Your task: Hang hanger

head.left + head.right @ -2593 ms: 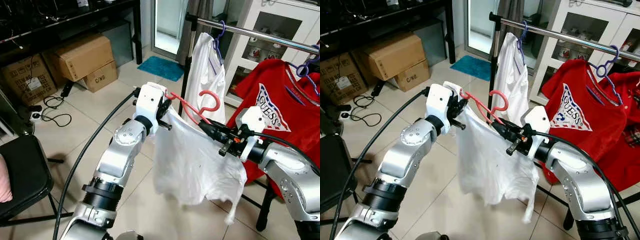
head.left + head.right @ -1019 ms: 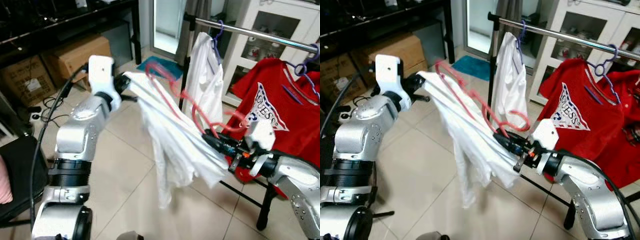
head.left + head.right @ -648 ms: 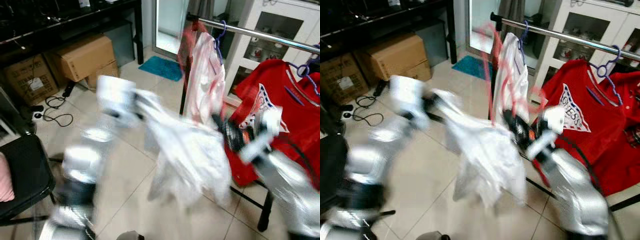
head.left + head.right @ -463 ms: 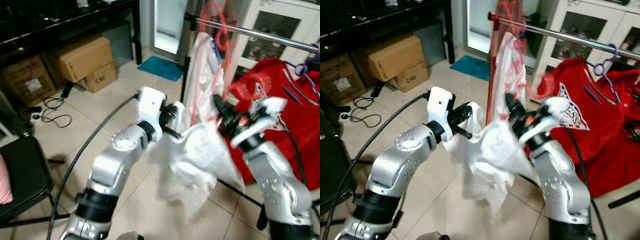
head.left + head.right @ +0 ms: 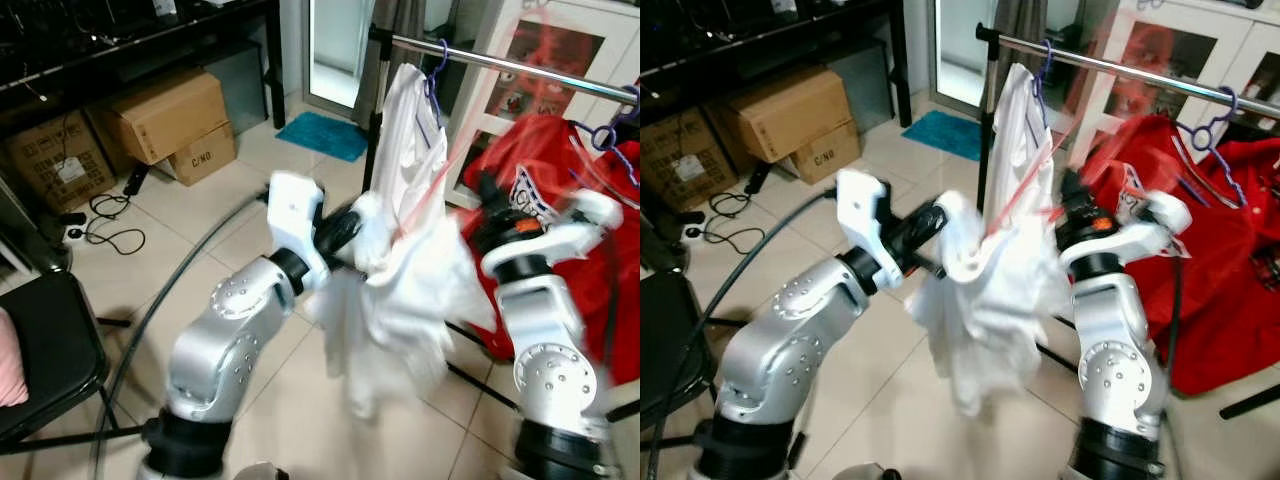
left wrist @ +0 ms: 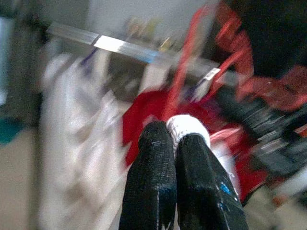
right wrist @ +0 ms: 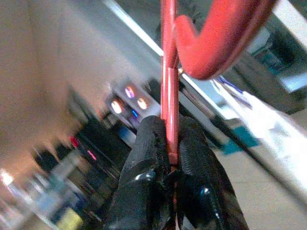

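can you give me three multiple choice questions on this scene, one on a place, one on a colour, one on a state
1. Where does the red GUESS shirt hang?
A. on the clothes rail
B. on the black chair
C. on a cardboard box

2. What colour is the hanger that the right gripper grips?
A. blue
B. red
C. black

3. How is the left gripper?
A. wide open and free
B. shut on the white shirt
C. shut on a cable

Key:
1 A: in the eye views it hangs from the clothes rail on a purple hanger.
2 B: the right wrist view has a red stem and hook between the black fingers.
3 B: the left wrist view has its fingers pressed together with the white shirt pinched at the tips.
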Controlling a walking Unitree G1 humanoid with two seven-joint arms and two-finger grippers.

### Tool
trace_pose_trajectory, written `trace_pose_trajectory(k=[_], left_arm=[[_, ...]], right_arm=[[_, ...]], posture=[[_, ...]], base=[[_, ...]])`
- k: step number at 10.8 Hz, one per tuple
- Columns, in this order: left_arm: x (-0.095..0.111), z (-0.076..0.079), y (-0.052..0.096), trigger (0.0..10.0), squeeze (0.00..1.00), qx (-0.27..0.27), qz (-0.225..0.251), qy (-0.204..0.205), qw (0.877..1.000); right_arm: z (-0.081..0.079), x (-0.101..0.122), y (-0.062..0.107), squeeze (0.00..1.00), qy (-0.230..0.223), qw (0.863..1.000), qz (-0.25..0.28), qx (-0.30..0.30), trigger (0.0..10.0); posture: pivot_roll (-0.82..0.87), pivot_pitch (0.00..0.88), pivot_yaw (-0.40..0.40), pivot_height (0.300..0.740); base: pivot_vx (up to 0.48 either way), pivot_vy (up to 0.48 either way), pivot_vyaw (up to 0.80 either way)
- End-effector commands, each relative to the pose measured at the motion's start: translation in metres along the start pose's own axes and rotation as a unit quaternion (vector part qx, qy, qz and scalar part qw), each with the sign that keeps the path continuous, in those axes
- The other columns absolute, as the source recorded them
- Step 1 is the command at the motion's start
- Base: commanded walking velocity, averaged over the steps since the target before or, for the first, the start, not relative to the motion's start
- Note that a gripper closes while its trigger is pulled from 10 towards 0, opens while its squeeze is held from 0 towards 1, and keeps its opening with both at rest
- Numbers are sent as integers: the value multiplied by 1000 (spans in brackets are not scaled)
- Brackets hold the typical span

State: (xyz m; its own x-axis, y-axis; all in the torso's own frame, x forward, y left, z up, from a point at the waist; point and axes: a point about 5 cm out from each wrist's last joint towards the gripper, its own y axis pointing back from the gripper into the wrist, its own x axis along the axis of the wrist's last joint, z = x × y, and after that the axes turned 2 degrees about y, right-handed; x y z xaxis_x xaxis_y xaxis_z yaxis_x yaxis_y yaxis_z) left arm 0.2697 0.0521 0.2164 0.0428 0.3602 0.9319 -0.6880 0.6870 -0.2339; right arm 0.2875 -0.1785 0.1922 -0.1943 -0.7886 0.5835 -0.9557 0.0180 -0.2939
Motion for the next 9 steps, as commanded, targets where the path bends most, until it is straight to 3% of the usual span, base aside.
trace_pose_trajectory(k=[1,2,3,4,5,6,7,8,9], left_arm=[[18,9,3,0,0,-38,54,17,998],[26,10,2,0,0,-32,77,22,996],[28,-1,-6,0,0,22,94,19,995],[31,-5,-11,0,0,41,108,27,993],[38,0,-13,0,0,23,128,30,991],[47,20,-12,0,0,-67,150,114,980],[4,17,5,0,0,-85,-2,90,992],[-18,1,16,0,0,-38,-74,51,995],[-32,-3,32,0,0,-61,-135,20,989]], right_arm=[[3,11,1,0,-35,998,49,-7,10000],[1,7,2,0,-50,997,52,9,10000],[-4,-1,3,0,-107,993,50,19,10000],[-11,-14,3,0,-116,992,14,38,10000],[-16,-23,3,0,-60,996,-22,55,10000],[-18,-25,3,0,-81,995,-18,56,10000],[-19,-5,-2,0,-201,977,45,56,10000],[-20,4,-4,0,-236,967,70,64,10000],[-17,12,-5,0,-240,964,89,66,10000]], posture=[[67,0,36,740],[70,0,36,740],[71,0,35,740],[68,0,36,740],[68,0,35,740],[75,0,29,740],[73,0,26,740],[73,0,25,740],[77,0,19,740]], base=[[0,0,0],[0,0,0],[0,0,0],[0,0,0],[0,0,0],[0,0,0],[0,0,0],[0,0,0],[0,0,0]])
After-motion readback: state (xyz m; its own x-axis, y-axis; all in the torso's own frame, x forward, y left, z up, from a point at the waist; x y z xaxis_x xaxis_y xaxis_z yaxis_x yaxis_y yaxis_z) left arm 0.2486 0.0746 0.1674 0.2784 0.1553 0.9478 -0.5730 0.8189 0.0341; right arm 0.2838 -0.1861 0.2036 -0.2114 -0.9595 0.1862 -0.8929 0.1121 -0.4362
